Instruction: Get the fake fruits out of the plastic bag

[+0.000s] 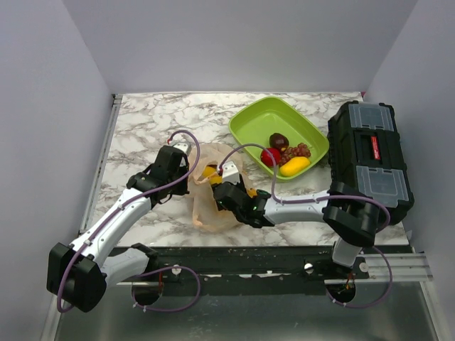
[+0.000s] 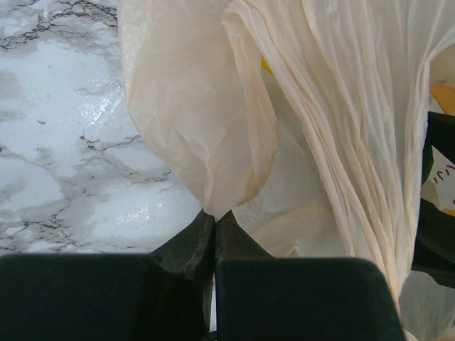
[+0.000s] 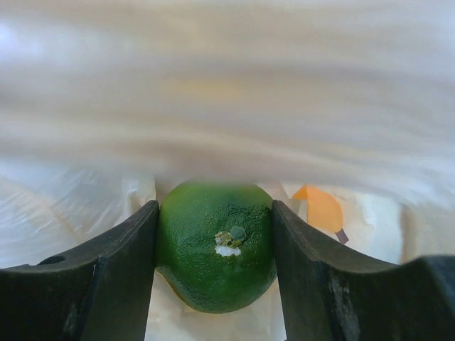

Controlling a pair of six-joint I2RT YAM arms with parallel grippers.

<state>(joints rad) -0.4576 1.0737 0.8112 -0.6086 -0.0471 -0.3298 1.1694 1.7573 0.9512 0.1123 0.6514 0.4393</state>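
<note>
The peach plastic bag lies on the marble table between my two arms, with a yellow piece showing at its mouth. My left gripper is shut on a fold of the bag and holds it up. My right gripper is inside the bag, shut on a green lime-like fruit; both fingers press its sides. In the top view the right gripper is buried in the bag. A red apple, a dark plum, grapes and a yellow fruit lie in the lime-green tray.
A black toolbox stands at the right edge, next to the tray. An orange print mark shows on the bag wall behind the lime. The table's left edge has a metal rail.
</note>
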